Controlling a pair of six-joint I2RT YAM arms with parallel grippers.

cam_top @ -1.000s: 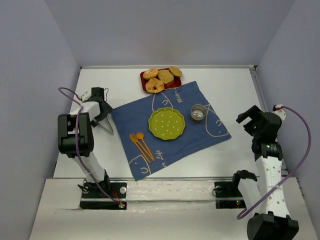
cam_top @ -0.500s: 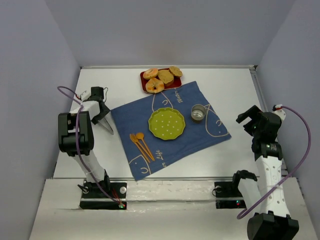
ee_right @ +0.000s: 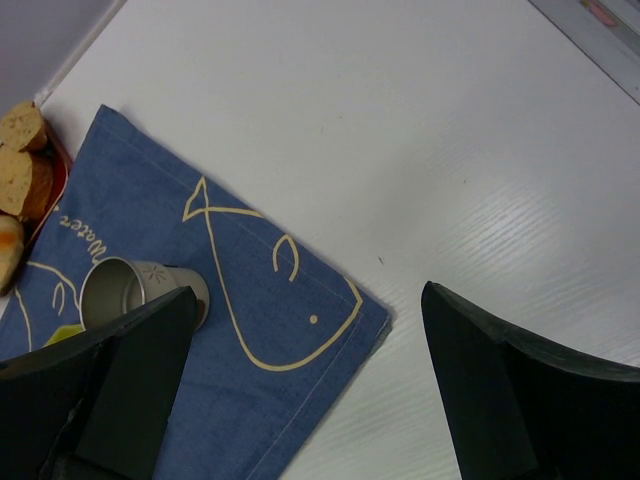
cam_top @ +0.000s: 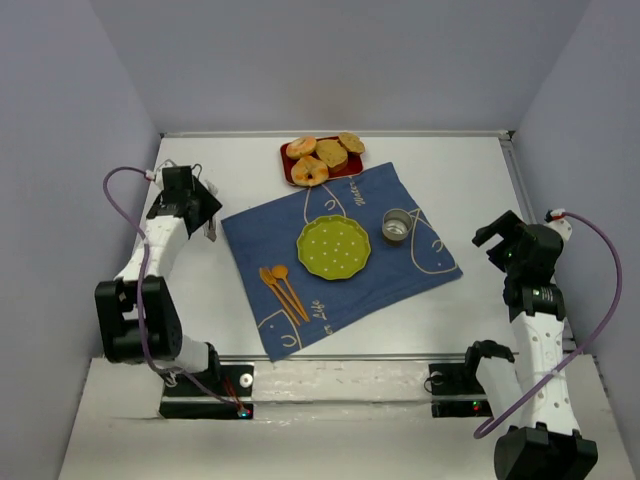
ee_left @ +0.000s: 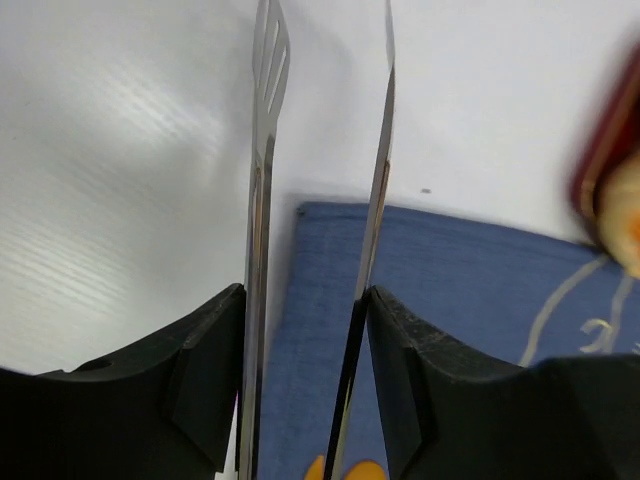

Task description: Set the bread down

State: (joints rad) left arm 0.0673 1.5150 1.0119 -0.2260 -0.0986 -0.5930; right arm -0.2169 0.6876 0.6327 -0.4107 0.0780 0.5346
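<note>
**Bread on the red tray, tongs in my left hand**

From above: the bread lies in several round pieces on a red tray at the far side of the white table, and the tray's near edge touches the far edge of a blue cloth. On the cloth sit a green plate with nothing on it, a metal cup just to its right, and an orange spoon and fork side by side near its left. My left hand is over bare table just off the cloth's left corner, pinching a pair of metal tongs. My right hand hangs off the cloth's right side, well apart from the bread. Plain grey walls close the table in on three sides.

From my left wrist: my left hand presses both arms of the tongs between its fingers, and their tips reach out over the table. The cloth begins just below them. At the right edge I see a blurred strip of the tray and one piece of bread.

From my right wrist: my right hand is spread wide with nothing in it. Below it are the cloth's corner, the cup and, far left, the bread. The cup is empty.
</note>
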